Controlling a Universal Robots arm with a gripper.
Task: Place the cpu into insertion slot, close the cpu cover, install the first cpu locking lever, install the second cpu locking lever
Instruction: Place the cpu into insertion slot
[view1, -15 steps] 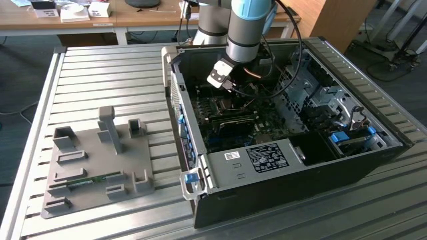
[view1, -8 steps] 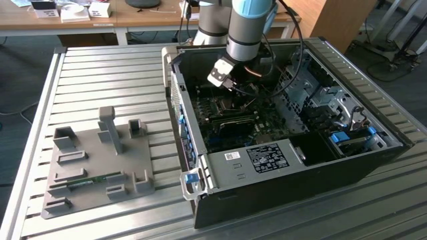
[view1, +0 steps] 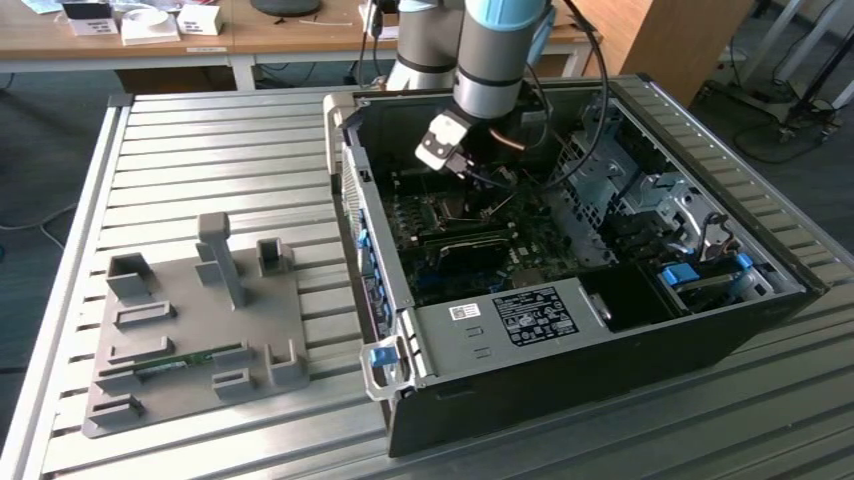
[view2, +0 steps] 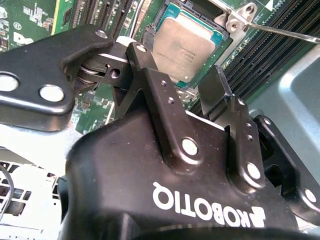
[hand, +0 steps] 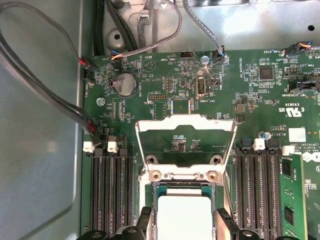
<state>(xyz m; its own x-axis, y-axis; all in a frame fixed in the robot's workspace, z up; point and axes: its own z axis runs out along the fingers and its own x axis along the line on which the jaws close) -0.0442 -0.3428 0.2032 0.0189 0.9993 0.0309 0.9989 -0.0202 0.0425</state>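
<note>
On a ribbed aluminium counter (view1: 200, 150), a black metal computer case (view1: 574, 400) lying on its side, open to the camera. Flat inside it, a dark green motherboard (hand: 150, 70) studded with small parts: a round silvery coin cell (hand: 125, 85), grey cables, banks of long narrow black memory slots (hand: 112, 195).

Down inside the case, just above the board, the matt black claw (view2: 177, 65). Blocky black fingers (view2: 150, 85) apart, clamped on nothing, one at either side of the cpu (view2: 185, 45) with a sliver of gap at each side in the first wrist view.

Seated flat in the insertion slot (hand: 183, 187), the cpu: a small square with a smooth, pale silvery metal top, framed by the socket's dark rim.

Swung up and open, the cpu cover (hand: 185, 120): a thin silvery frame, green board visible through its square window, hinged edge with two bright screws just beside the slot.

Toward the exterior view's left, well apart from the case, a grey moulded fixture (view1: 187, 320) with upright posts and shallow pockets; in one pocket, a slim green memory stick (view1: 167, 367).
</note>
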